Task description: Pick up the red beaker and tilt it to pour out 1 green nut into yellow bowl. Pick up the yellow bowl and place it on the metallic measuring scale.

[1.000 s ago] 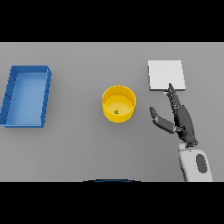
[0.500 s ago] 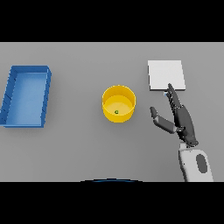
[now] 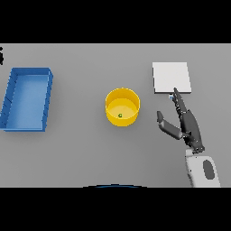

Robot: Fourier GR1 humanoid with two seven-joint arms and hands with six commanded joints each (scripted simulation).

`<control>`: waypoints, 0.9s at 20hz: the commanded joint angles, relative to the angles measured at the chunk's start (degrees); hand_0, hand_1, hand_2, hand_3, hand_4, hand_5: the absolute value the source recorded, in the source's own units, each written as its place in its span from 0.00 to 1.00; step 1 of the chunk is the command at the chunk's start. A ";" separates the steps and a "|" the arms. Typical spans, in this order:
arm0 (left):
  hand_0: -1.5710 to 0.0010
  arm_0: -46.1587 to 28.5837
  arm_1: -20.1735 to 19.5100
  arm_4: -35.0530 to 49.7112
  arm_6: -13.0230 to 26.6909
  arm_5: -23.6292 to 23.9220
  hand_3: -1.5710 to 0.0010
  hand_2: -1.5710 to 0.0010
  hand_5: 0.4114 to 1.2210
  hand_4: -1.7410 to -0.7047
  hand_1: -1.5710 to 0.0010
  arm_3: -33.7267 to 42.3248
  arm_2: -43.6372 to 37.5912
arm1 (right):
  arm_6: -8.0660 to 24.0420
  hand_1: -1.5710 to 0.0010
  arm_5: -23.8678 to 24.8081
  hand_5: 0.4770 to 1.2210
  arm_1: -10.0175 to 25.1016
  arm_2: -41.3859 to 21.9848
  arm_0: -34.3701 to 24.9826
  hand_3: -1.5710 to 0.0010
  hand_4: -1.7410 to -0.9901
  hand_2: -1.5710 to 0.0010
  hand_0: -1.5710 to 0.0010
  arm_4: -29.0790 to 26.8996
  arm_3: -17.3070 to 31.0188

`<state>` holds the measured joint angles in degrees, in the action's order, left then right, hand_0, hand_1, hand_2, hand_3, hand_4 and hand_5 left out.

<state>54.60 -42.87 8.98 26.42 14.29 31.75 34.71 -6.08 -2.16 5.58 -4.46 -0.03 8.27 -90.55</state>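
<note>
Nut [image 3: 120, 115] apparently in yellow bowl [image 3: 122, 107] already (tiny speck). Right hand [image 3: 185, 122] spread wide, empty, near scale [image 3: 171, 77]: swing left, grip rim evenly, lift level.

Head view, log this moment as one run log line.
right hand open, right of yellow bowl | green nut in bowl | scale bare | left fingertips just in view at upper left edge

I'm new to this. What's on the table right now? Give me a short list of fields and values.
yellow bowl: table centre, upright
green nut: inside the bowl
measuring scale: pale square plate, far right, nothing on it
blue tray: left side
right hand: open, fingers straight, right of bowl, in front of scale, touching neither
left hand: only fingertips visible, upper left edge
red beaker: not visible
</note>
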 commanded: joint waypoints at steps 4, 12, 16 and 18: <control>0.00 -5.66 -3.32 2.88 6.18 5.35 0.16 0.00 0.91 0.00 0.00 12.38 1.79 | 0.54 1.00 -0.04 0.33 0.41 0.23 -0.15 1.00 0.54 1.00 1.00 -0.16 -0.59; 0.09 -13.18 -8.23 10.33 6.02 3.32 0.54 0.26 0.43 0.67 0.18 27.36 3.25 | 0.99 1.00 0.78 0.34 -0.30 -0.44 -0.60 1.00 0.56 1.00 1.00 0.84 -0.41; 0.60 -14.04 -9.57 12.78 5.62 -1.21 0.81 0.70 0.34 0.86 0.66 30.79 3.26 | 0.31 1.00 0.60 0.33 -0.06 -0.12 -0.17 1.00 0.56 1.00 1.00 0.60 0.26; 0.74 -13.96 -10.33 11.78 6.75 -3.04 0.88 0.81 0.32 0.90 0.78 30.25 4.66 | 0.10 1.00 0.17 0.33 0.43 -0.15 -0.13 1.00 0.57 1.00 1.00 0.45 -0.41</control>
<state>40.61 -53.20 20.79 33.31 11.24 61.98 39.38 -6.06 -2.00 6.01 -4.60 -0.17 8.70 -90.97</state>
